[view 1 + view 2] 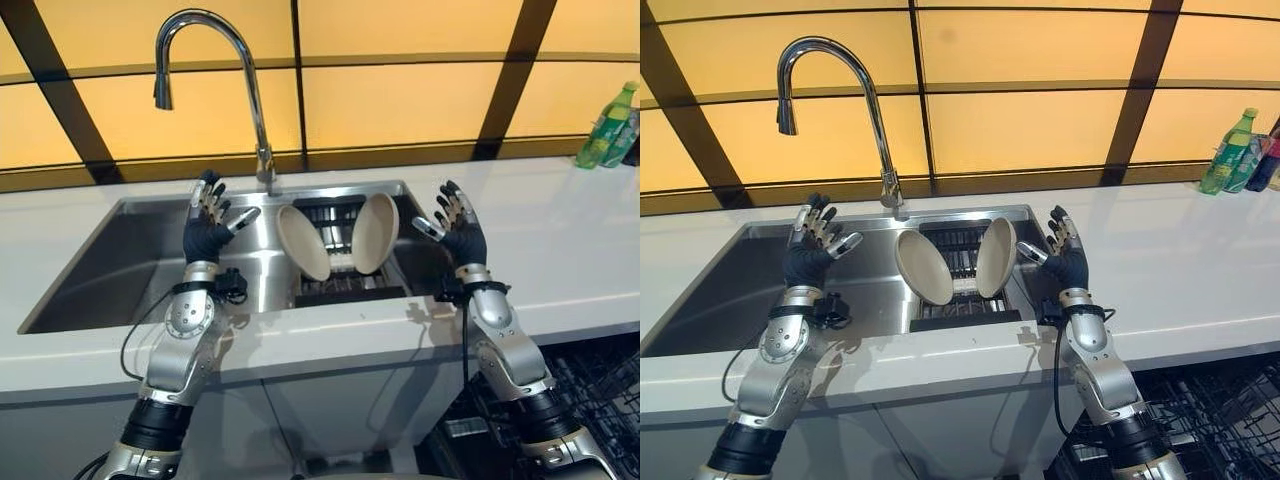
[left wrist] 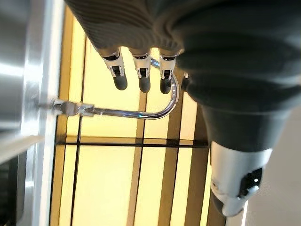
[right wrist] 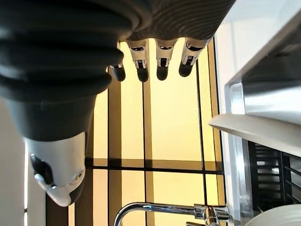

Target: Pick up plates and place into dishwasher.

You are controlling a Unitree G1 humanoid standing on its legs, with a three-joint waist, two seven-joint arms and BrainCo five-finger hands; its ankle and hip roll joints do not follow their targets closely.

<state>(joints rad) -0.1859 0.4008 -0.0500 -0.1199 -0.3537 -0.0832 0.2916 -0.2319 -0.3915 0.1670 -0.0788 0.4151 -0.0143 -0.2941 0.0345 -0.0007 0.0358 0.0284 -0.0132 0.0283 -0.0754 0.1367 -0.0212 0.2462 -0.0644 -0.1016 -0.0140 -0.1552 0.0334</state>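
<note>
Two plates: left plate point(image 1: 303, 242), right plate point(image 1: 375, 233), standing on edge in rack point(image 1: 350, 287) inside sink point(image 1: 150, 250). Left hand point(image 1: 207, 226) and right hand point(image 1: 456, 227) raised either side, fingers spread, empty. Each plate inboard of nearer hand, apart.

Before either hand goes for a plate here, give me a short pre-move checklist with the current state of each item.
1. Left hand free: ok, fingers straight, holding nothing, raised over the sink.
2. Right hand free: ok, fingers straight, nothing in it.
3. Plates reachable: ok, the left plate and the right plate stand on edge in the dark rack between the hands.
4. Plates apart from each other: ok at the top, they lean away from each other; cannot tell at the bottom edges.
5. Faucet out of the lift path: ok, it arcs behind and to the left of the plates.
6. Dishwasher ready: cannot tell, only part of a dark wire rack shows at lower right.
</note>
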